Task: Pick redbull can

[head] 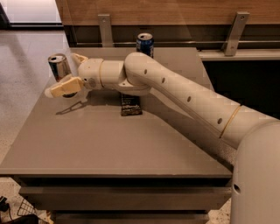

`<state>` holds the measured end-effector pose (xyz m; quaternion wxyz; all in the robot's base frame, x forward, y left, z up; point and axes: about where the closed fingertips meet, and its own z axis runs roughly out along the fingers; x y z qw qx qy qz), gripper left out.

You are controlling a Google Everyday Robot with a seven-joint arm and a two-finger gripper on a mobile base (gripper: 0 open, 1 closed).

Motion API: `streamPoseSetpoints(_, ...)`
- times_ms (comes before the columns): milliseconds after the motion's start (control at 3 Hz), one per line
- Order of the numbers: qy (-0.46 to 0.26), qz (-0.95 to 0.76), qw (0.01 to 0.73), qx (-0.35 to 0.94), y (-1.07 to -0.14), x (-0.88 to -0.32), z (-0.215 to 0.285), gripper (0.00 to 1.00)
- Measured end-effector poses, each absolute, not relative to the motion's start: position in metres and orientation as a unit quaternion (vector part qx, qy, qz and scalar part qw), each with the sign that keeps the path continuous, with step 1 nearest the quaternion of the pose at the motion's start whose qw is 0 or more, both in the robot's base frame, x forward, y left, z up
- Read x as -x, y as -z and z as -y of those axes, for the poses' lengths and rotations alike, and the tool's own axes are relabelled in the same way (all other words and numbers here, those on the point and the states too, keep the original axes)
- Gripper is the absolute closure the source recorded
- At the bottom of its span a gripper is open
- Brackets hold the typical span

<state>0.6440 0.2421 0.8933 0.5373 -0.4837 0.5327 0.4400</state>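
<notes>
Standing upright near the far-left corner of the table [109, 148], the redbull can [59, 67] is slim and tall - silvery sides with a darker blue panel and a pale metal top. The gripper [61, 75] sits at that corner with its jaws open; one cream finger passes in front of the can's lower part and the other shows behind it, so the can lies between them, though contact cannot be made out. The white arm [183, 94] reaches in from the lower right across the grey, matte tabletop. A small dark packet [131, 104] lies flat under the arm, and a wider dark-blue can [145, 43] stands at the far edge - well apart from the slim one. Behind runs a wooden wall panel [175, 11] with metal brackets [105, 28]; pale speckled floor [26, 52] shows at left.
</notes>
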Motion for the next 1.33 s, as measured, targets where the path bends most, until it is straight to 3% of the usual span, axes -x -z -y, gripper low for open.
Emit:
streamPoseSetpoints(333,-0.441,-0.532,0.537,0.485,-0.8935,-0.6427,-0.245,0.15)
streamPoseSetpoints(1333,-0.445,-0.528,0.534,0.488,-0.8945,-0.6382,-0.2526,0.85)
